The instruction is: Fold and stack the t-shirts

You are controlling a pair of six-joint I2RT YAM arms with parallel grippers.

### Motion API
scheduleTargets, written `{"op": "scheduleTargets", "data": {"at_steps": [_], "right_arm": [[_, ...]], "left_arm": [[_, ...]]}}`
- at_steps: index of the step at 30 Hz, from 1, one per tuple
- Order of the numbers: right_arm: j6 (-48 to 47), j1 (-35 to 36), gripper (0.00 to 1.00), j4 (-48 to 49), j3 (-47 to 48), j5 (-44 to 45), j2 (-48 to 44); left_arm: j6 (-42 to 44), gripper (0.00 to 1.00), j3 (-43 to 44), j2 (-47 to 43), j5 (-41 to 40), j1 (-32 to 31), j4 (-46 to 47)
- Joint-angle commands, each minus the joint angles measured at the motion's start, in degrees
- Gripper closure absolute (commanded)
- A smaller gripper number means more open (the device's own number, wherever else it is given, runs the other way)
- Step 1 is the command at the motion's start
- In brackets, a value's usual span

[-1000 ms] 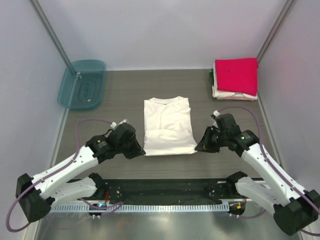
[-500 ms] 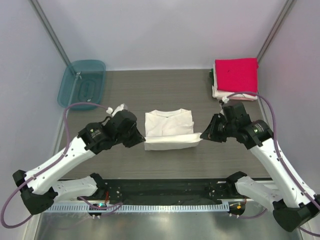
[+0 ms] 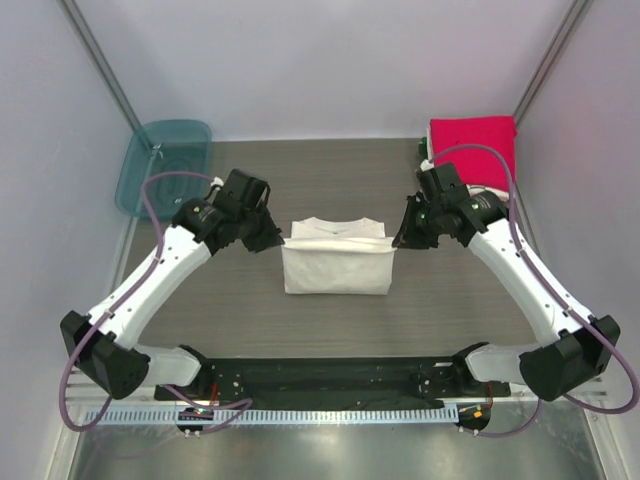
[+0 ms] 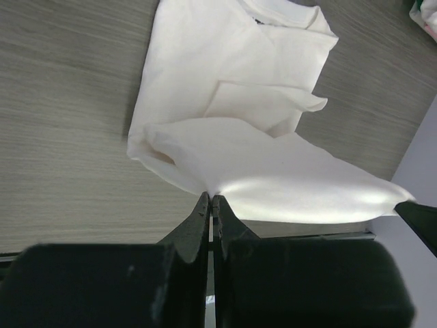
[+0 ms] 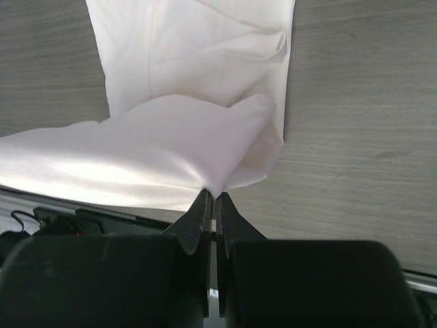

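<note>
A cream-white t-shirt (image 3: 336,262) lies in the middle of the table, its lower half lifted and carried over its upper half. My left gripper (image 3: 281,241) is shut on the shirt's left hem corner (image 4: 213,194). My right gripper (image 3: 396,240) is shut on the right hem corner (image 5: 214,193). Both hold the hem stretched between them in the air short of the collar end (image 4: 273,14). A stack of folded shirts with a pinkish-red one (image 3: 472,150) on top sits at the back right corner.
A translucent teal plastic tub (image 3: 164,168) stands at the back left. White walls close the table's back and sides. A black rail (image 3: 330,380) runs along the near edge between the arm bases.
Both grippers have carried the shirt's bottom hem from the near edge away toward the collar, folding the shirt in half. Both arms have stretched farther out over the table.
</note>
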Motion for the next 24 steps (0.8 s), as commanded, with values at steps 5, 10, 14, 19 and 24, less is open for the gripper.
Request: {"op": "scheduleTargets", "data": {"at_steps": [5,10,14,19,24], "right_arm": [[-5.1,-3.5,0.99,2.8,5.8,3.4,6.8],[-6.0,-5.7,0.99,5.1,7.3,2.7,11.3],[-6.5,-7.0,0.99,7.2,8.0,0.9,14.5],[-7.3,-7.9,0.99,9.3,10.2,-0.3,20.6],[-7.7,-8.7,0.99,10.0,13.9,-0.3,25.8]], "left_arm": [[7.1,1.0,5.4,6.0,2.8,5.5,1.6],[9.2,1.0,8.3,11.0,5.8,9.0,3.1],[10.7,1.0,11.7,17.3,7.6,11.0,3.5],[12.1,1.0,15.9,23.1,8.3,12.6,4.1],[12.5,1.0,18.1,28.5,9.1,14.5,5.9]]}}
